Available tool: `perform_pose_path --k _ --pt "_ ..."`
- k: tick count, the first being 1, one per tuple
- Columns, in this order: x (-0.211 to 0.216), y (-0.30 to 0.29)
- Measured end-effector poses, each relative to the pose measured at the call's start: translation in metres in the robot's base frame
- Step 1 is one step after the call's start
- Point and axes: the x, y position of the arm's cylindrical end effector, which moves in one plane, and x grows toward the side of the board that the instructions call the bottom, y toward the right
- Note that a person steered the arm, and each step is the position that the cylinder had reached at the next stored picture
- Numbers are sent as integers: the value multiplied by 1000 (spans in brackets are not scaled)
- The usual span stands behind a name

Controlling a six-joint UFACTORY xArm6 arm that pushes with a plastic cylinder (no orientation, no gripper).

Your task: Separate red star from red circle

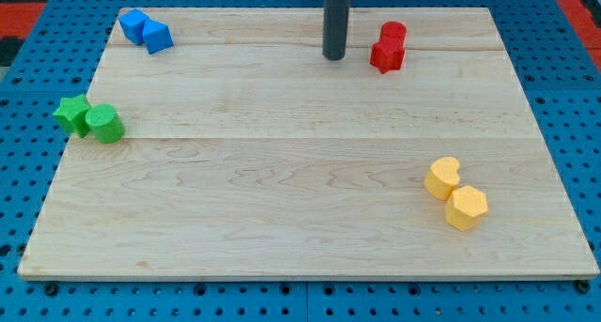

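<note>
Near the view's top, my tip [334,56] stands free, touching nothing, just left of the touching red star [384,55] and red circle [393,33].

One camera looks down at a slant from the wooden board's [310,172] near edge.

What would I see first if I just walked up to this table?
Probably my tip, the end of a dark rod near the view's top, just left of the red star and red circle, which touch. Then the bright pairs: blue blocks top left, green blocks left, yellow blocks bottom right.
</note>
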Motion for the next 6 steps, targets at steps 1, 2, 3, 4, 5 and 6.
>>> perform_pose_path --k 1,2,3,4,5,6 --pt "-11 8" --pt "-5 19" --pt "8 41" --pt "20 55" --pt "22 52" --pt "-2 61"
